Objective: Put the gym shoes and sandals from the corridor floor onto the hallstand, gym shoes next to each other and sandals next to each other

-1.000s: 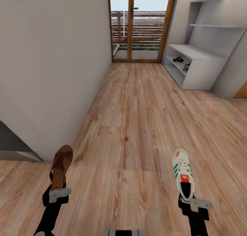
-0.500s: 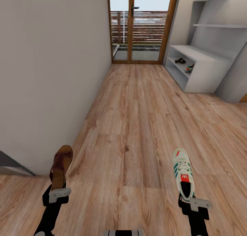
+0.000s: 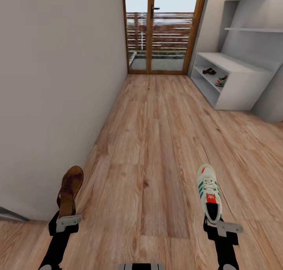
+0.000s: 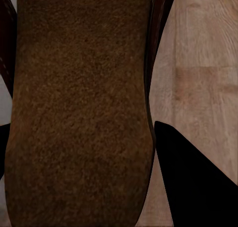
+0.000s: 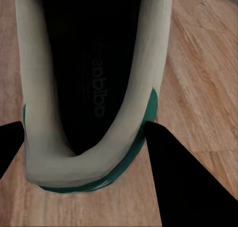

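A sandal [image 3: 69, 189] was held clamped in the left gripper [image 3: 65, 221] and a gym shoe [image 3: 208, 193] in the right gripper [image 3: 220, 225], above the corridor floor [image 3: 157, 144]. The hallstand [image 3: 232, 77], already holding one of each, had been brought slightly nearer than a second earlier.

Each arm ends in a matte black, blocky wrist section. The left gripper [image 3: 66, 217] carries a light grey, flat metal bracket mounted across the black housing. The right gripper [image 3: 217, 225] carries a matching light grey bracket, set at a slight angle. In the wrist views, the fingers [image 5: 184, 180] appear as solid black wedges with sharp, tapered tips. A grey-and-black segment of the trunk [image 3: 141, 266] shows between the arms.
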